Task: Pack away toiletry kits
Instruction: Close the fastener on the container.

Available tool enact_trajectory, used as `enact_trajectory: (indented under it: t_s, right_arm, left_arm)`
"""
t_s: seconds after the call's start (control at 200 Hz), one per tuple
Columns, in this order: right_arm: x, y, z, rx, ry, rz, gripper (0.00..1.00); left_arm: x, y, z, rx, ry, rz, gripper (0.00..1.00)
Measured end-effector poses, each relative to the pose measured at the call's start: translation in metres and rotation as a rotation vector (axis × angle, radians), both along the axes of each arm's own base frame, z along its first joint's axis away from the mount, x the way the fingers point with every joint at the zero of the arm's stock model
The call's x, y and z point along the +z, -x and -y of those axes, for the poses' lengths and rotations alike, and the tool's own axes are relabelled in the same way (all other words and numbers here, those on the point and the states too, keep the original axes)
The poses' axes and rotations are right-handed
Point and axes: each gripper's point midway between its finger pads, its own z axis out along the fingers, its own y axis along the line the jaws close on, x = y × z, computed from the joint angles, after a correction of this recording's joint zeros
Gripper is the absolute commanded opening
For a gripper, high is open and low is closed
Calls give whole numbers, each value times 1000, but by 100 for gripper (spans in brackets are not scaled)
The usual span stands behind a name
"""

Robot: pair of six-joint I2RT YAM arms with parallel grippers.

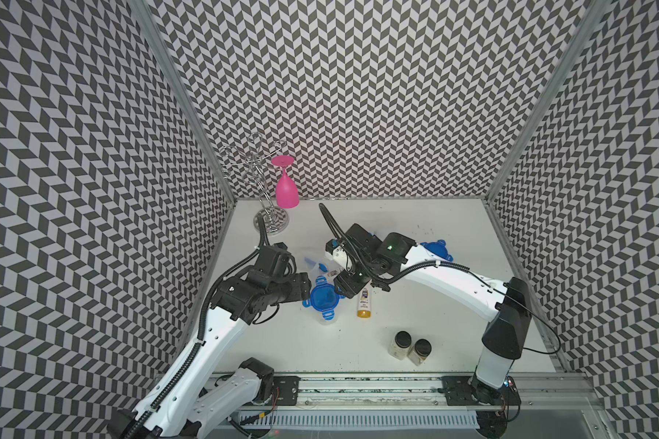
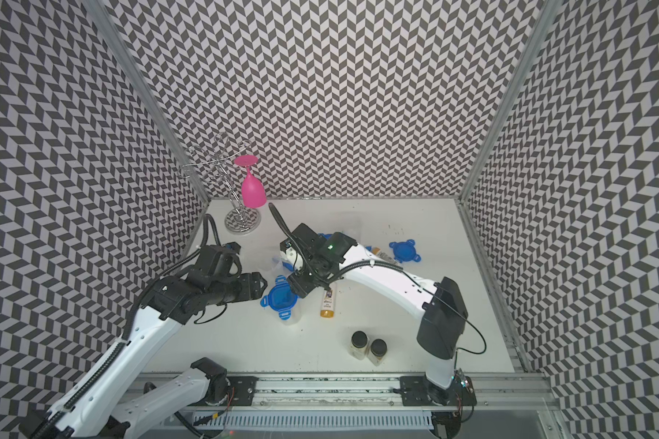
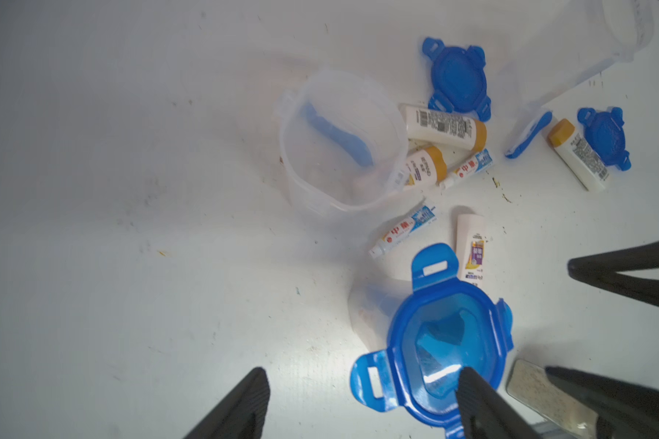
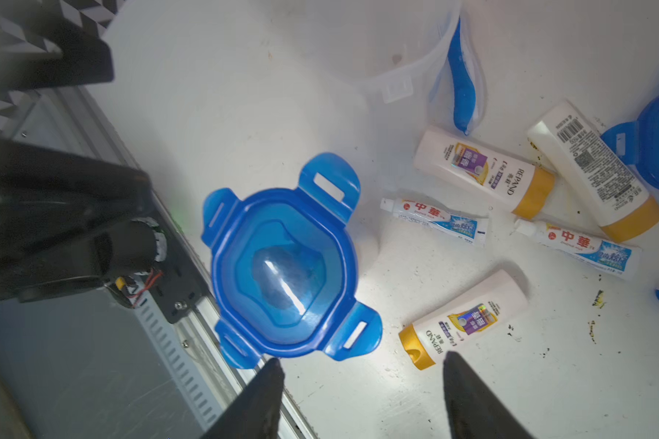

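A clear tub with its blue four-tab lid [image 1: 324, 300] [image 3: 449, 342] [image 4: 282, 266] on top stands mid-table. My left gripper [image 1: 308, 289] [image 3: 362, 403] hovers at its left side, open, one finger over the lid's edge. My right gripper [image 1: 344, 288] [image 4: 362, 380] hangs open at the tub's other side, holding nothing. An open tub [image 3: 293, 152] holds a blue toothbrush [image 3: 335, 137]. White gold-capped bottles [image 4: 480, 175] [image 4: 594, 171] [image 4: 465, 319] and toothpaste tubes [image 4: 434, 220] [image 4: 579, 243] lie loose on the table.
Two loose blue lids [image 3: 457, 76] [image 3: 605, 137], another toothbrush [image 3: 529, 133] and a tipped clear tub [image 3: 586, 49] lie further back. Two black-capped jars [image 1: 402, 344] [image 1: 421, 351] stand near the front. A pink glass [image 1: 286, 186] hangs on a wire rack [image 1: 259, 182] at the back left.
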Motion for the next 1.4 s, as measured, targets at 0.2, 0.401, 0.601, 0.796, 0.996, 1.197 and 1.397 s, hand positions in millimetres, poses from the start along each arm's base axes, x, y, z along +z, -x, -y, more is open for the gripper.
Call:
enact_trajectory:
  t_s: [0.2,0.401,0.601,0.796,0.996,1.197,1.397]
  right_arm:
    - [-1,5,-3,-9,-18,-37,48]
    - [-1,8,-10,0,-49,-66,44]
    - [-10,12,-12,10,-53,-94,43]
    - [-23,14,-10,9,-35,-119,41]
    - [-25,14,-10,10,-30,-121,41]
    - [-27,15,-11,13,-33,-127,40]
    - [-28,14,-15,18,-45,-129,40]
  left_arm:
    - [-8,11,24,-60,1,-42,61]
    - [-9,13,27,-37,16,-54,59]
    - [-13,14,27,-22,22,-67,59]
    - [-21,17,27,-18,17,-87,59]
    - [-24,18,29,-25,14,-92,55]
    - [-30,18,32,-32,24,-101,52]
    - [-40,20,34,-41,21,-116,51]
